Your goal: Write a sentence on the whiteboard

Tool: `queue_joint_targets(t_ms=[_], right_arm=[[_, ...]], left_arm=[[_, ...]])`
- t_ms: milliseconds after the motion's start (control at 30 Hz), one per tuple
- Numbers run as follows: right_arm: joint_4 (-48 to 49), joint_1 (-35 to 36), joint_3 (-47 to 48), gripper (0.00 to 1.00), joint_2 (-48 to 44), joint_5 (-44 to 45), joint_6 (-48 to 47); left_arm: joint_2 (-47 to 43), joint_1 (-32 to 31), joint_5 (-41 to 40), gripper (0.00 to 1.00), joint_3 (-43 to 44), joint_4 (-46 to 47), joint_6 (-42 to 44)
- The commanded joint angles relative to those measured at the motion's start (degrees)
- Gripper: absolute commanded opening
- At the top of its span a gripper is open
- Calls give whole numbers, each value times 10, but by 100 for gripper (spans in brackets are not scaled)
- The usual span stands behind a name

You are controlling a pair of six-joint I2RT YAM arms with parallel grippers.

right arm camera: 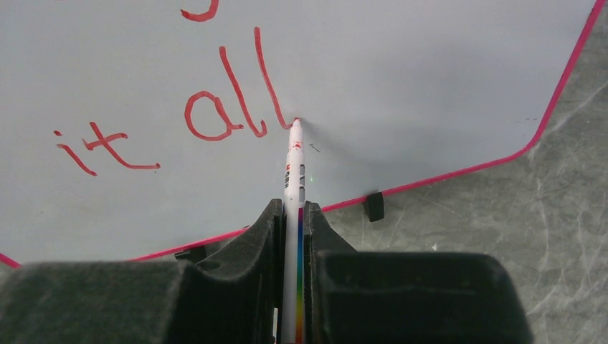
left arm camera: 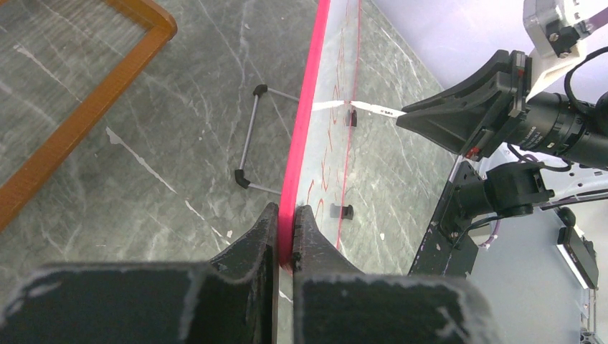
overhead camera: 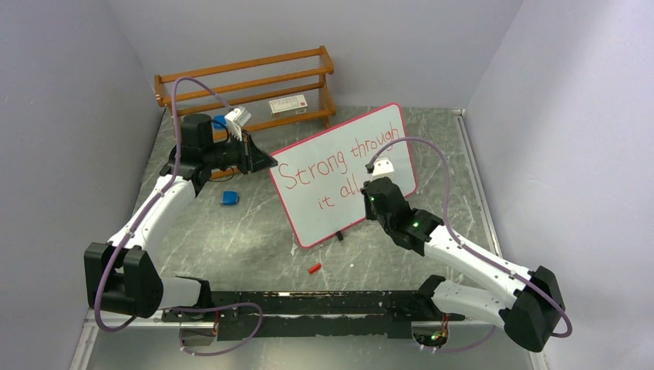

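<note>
The sentence (overhead camera: pixel 311 173) looks complete on the whiteboard (overhead camera: pixel 324 146), whose edge the left gripper (left arm camera: pixel 285 218) pinches shut, while the right gripper (right arm camera: pixel 292 212) clamps a marker (right arm camera: pixel 294 154) touching the last letter.

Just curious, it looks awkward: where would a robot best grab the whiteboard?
By its thin pink rim, edge-on from the left side: the whiteboard is a thin propped-up panel, so jaws fit across its edge, as the left gripper shows.
</note>
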Motion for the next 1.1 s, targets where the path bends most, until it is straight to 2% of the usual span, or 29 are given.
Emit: queue_joint_targets(t_ms=[0, 1067], right_arm=[[17, -4, 3, 0, -26, 16, -1], [48, -32, -12, 0, 8, -13, -6]], left_arm=[[22, -7, -66, 5, -12, -49, 41], [23, -7, -65, 5, -11, -50, 43]])
